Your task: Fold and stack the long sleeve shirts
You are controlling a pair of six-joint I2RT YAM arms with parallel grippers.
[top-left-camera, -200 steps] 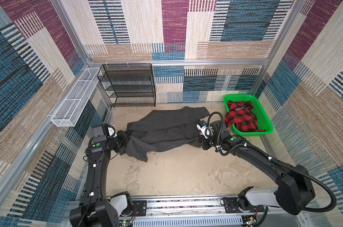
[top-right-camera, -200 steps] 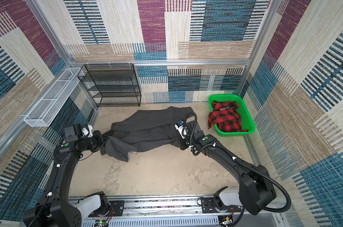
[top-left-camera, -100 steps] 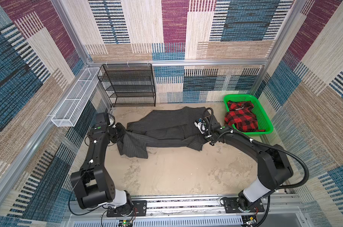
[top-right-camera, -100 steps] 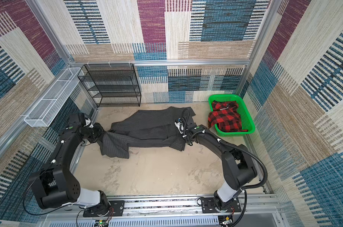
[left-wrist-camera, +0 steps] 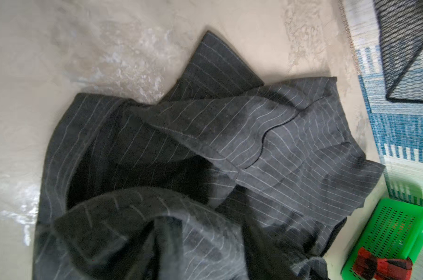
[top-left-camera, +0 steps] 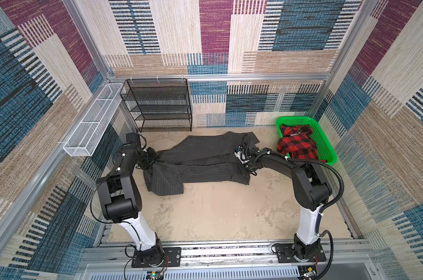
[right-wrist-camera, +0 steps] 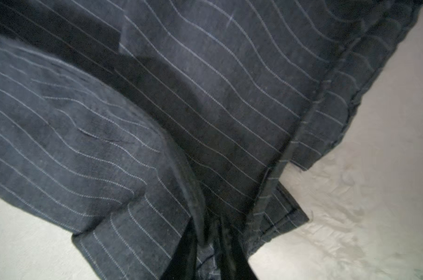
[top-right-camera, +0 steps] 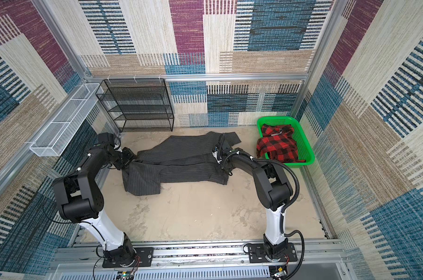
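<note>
— How are your grippers doing?
— Your right gripper is opening at the grey shirt lying on the table; your left gripper, I cannot tell. The check shirt is sitting in the basket.

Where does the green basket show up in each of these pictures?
In a top view: green basket at the right, by the back wall.
In a top view: basket likewise at right, by the back wall.
Left wrist view: basket just past the grey shirt.
Right wrist view: not in it.
Shared landmark: grey shirt, in all four.
</note>
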